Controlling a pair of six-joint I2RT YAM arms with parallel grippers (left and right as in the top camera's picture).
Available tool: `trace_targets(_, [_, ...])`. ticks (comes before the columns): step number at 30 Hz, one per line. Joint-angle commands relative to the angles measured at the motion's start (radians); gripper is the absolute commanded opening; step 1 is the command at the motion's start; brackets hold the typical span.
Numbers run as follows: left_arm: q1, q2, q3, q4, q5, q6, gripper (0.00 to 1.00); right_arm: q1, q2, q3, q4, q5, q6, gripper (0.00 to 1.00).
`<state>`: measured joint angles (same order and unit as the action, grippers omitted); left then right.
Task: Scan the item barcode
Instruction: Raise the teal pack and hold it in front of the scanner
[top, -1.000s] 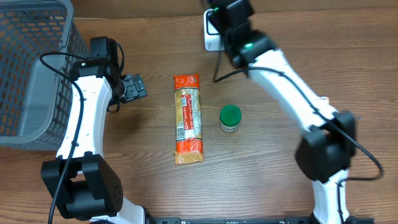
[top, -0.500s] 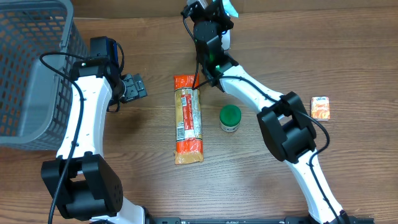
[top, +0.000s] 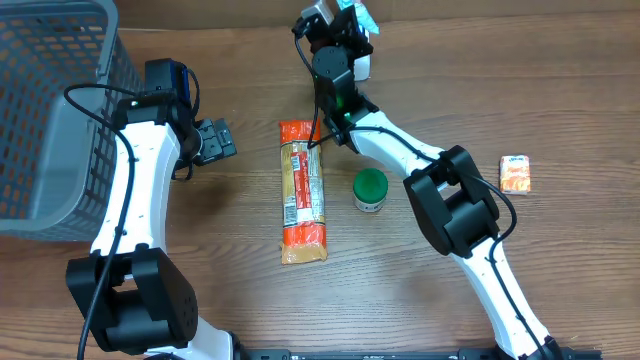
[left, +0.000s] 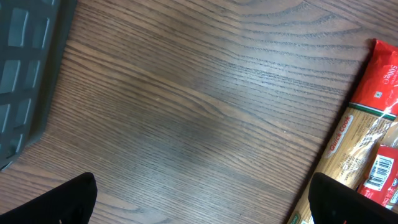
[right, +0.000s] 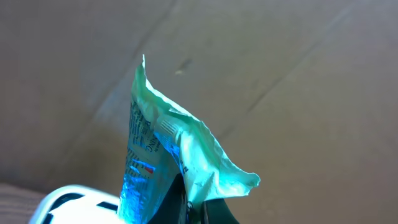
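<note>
Overhead, the right gripper (top: 350, 35) sits at the table's (top: 560, 280) far edge by the white scanner (top: 362, 66). The right wrist view makes plain that it is pinched on a crumpled teal packet (right: 168, 155). The left gripper (left: 205, 202) gapes wide beside the spaghetti pack (left: 364, 149), holding nothing.

Pasta packet (top: 302, 192) beside green-lidded jar (top: 370, 189), teal pouch (top: 367, 13) in right pincer (top: 356, 22)
</note>
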<state>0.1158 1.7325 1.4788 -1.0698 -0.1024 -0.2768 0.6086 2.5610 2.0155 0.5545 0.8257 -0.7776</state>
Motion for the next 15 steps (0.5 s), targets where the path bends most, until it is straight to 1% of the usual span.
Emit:
trace_targets(1, [0.002,-0.006,0.009,0.002,-0.009,0.023,1.0,-0.004,0.035,0.019,0.005,-0.047,0.017,0.04])
trace_targets(9, [0.002,-0.005,0.009,0.002,-0.009,0.023,1.0,0.0,0.054,0.019,-0.052,-0.08,0.026,0.04])
trace_targets(12, [0.002,-0.006,0.009,0.002,-0.009,0.023,1.0,0.004,0.054,0.019,-0.124,-0.122,0.026,0.03])
trace_targets(13, [0.002,-0.006,0.009,0.002,-0.009,0.023,1.0,0.005,0.054,0.019,-0.154,-0.135,0.034,0.04])
trace_targets(15, [0.002,-0.006,0.009,0.001,-0.009,0.023,1.0,0.006,0.054,0.019,-0.208,-0.148,0.105,0.04])
